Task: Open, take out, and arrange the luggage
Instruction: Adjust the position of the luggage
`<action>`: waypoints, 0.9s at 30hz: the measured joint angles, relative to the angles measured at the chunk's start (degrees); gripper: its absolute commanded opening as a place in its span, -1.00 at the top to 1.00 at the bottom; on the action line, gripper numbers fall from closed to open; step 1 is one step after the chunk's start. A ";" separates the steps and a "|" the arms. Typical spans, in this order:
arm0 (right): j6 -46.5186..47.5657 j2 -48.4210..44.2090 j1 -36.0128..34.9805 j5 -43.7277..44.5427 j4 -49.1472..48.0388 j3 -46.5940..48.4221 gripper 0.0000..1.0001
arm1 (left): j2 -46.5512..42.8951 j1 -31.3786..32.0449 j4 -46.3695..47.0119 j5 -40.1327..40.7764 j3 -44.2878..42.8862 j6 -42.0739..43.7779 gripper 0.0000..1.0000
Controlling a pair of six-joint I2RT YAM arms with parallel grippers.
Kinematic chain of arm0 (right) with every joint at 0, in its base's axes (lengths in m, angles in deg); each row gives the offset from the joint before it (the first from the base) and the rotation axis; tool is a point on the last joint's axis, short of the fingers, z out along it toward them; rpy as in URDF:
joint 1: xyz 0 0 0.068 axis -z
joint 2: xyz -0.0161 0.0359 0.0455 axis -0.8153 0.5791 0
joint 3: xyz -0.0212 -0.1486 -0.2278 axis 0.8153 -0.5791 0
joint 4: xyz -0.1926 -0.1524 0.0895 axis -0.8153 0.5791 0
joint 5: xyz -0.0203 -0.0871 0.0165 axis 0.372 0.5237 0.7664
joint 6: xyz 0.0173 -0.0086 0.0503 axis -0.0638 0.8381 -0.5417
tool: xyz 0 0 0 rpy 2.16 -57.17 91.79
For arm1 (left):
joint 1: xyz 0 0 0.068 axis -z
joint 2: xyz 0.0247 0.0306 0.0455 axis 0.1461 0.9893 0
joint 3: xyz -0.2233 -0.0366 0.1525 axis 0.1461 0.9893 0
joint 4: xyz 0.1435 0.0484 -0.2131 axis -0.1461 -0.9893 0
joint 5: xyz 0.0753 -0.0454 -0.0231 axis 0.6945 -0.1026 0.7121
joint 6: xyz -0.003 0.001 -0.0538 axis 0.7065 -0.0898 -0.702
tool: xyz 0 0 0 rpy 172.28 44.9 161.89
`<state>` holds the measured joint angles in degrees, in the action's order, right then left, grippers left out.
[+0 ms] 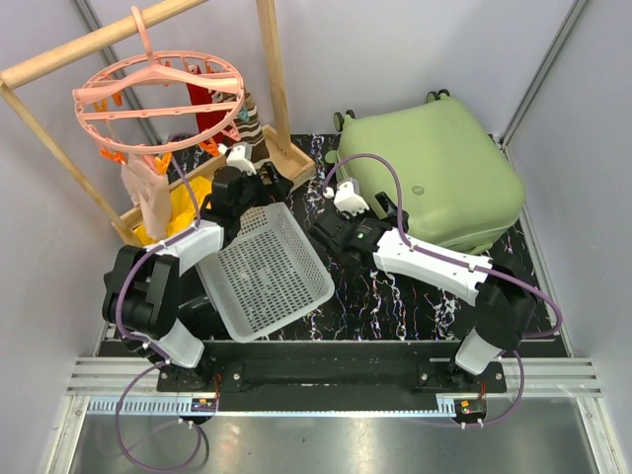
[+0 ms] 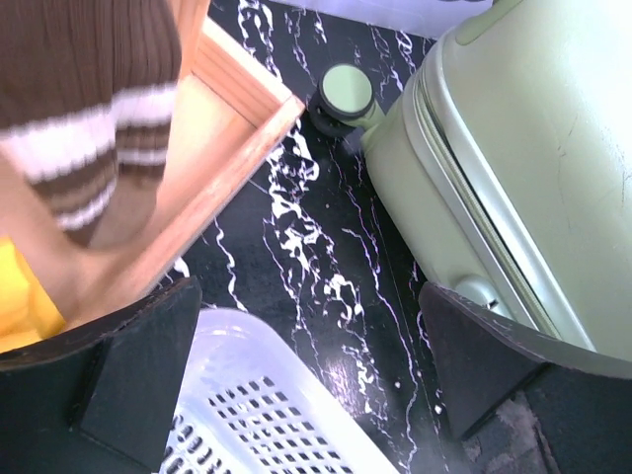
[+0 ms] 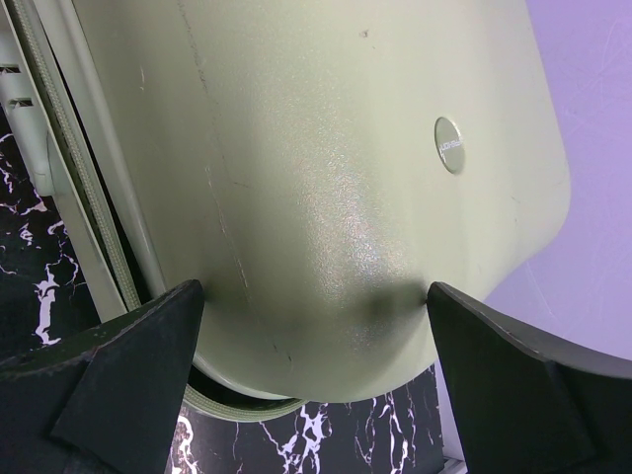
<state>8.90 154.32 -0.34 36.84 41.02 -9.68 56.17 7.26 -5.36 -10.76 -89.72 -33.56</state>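
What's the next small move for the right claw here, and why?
Probably ease the right claw sideways and down to the zipper seam. The luggage lies flat and shut, so opening comes first. The claw is open and empty, and it hovers over the lid's rounded corner with the seam just off to one side.

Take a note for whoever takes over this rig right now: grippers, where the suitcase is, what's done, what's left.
Left gripper: open, empty, above the black mat between the white basket and the luggage.
Right gripper: open, empty, at the luggage's near left corner; contact cannot be told.
Luggage: lying flat at the table's right rear, shut.
Done: nothing visible.
Left: open it, take out what is inside, arrange.
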 measured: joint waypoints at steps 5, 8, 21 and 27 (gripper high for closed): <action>0.00 0.00 0.00 0.00 0.00 0.00 -0.99 | 0.33 1.18 2.40 -1.68 4.13 -2.43 -0.89; 0.00 0.00 0.00 0.00 0.00 0.00 -0.99 | 1.40 4.07 2.60 -1.79 5.03 -3.19 -0.89; -0.39 -0.57 0.00 0.48 -0.15 -0.55 -0.99 | 6.73 17.49 5.22 -1.20 1.38 -6.16 -0.91; -0.39 -1.29 0.00 0.48 -0.11 -0.55 -0.99 | 8.46 20.15 5.03 0.07 -2.16 -6.71 -0.91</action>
<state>8.51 153.03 -0.34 37.32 40.91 -10.23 64.62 27.41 -0.34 -10.69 -91.88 -40.27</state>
